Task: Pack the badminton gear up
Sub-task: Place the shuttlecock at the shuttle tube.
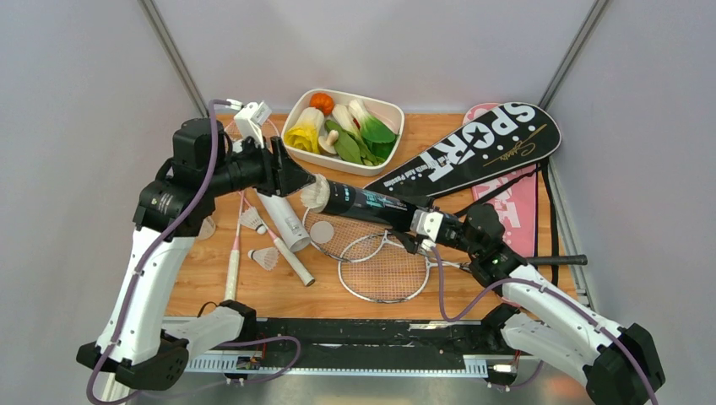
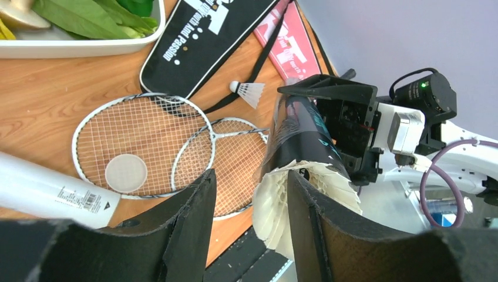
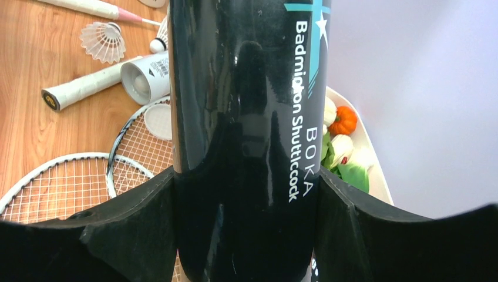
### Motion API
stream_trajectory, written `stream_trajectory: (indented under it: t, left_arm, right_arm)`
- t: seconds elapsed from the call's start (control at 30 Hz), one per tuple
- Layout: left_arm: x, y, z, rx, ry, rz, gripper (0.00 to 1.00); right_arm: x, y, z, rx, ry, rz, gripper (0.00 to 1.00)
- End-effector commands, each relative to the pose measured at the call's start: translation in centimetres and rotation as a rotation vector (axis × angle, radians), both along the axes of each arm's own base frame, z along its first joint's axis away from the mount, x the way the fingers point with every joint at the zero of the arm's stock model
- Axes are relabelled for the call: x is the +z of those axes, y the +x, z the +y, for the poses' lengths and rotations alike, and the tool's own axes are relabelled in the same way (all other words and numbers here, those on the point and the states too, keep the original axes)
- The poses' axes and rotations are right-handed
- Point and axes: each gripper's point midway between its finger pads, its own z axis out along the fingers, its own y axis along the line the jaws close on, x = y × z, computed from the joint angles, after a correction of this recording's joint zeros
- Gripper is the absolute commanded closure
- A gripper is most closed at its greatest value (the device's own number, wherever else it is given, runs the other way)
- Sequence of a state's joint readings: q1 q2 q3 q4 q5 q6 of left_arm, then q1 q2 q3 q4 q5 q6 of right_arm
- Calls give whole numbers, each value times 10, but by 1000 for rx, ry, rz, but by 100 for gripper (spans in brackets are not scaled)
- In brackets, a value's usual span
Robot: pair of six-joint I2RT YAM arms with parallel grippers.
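Observation:
My right gripper [image 1: 420, 224] [image 3: 246, 176] is shut on the black shuttlecock tube [image 1: 371, 202] [image 3: 246, 117] and holds it above the table, its mouth pointing left. A white feather shuttlecock [image 1: 314, 193] [image 2: 273, 211] sticks out of that mouth. My left gripper [image 1: 302, 181] [image 2: 251, 176] is open at the mouth, and the feathers rest against its right finger [image 2: 317, 235]. The white tube [image 1: 284, 221] [image 2: 47, 194] lies open below, with its round lid [image 1: 322, 231] on the strings of one of two silver racquets [image 1: 384, 270]. Loose shuttlecocks [image 1: 264, 257] lie to the left.
The white tray [image 1: 390, 108] of toy vegetables stands at the back. The black SPORT cover [image 1: 481, 152] lies over the pink cover [image 1: 515, 211] at the right. Another shuttlecock [image 2: 249, 91] lies by the cover strap. A pink-shafted racquet [image 1: 234, 261] lies at the left.

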State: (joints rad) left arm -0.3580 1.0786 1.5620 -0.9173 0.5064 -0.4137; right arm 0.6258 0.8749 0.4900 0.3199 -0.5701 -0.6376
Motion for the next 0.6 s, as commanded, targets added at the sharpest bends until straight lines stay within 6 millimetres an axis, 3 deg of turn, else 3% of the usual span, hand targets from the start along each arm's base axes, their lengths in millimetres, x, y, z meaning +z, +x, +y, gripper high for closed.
stream_trajectory:
  t: [0.0,0.13,0.27,0.4,0.57]
  left_arm:
    - [10,-6,2,5,-16,-13,44]
    - [16,-3,16,81,18,-67,44]
    - [43,-8,22,103,-15,-168,52]
    - [65,-16,14,56,-92,-242,55]
    - [62,-23,3,-27,-118,-226,60]
  right_arm:
    - [51,-10,5,57,100,-138,39]
    - [53,-12,4,57,103,-138,39]
    - [50,-12,4,60,97,-125,39]
    - [49,-12,5,60,98,-116,39]
    - [51,-13,4,61,104,-115,39]
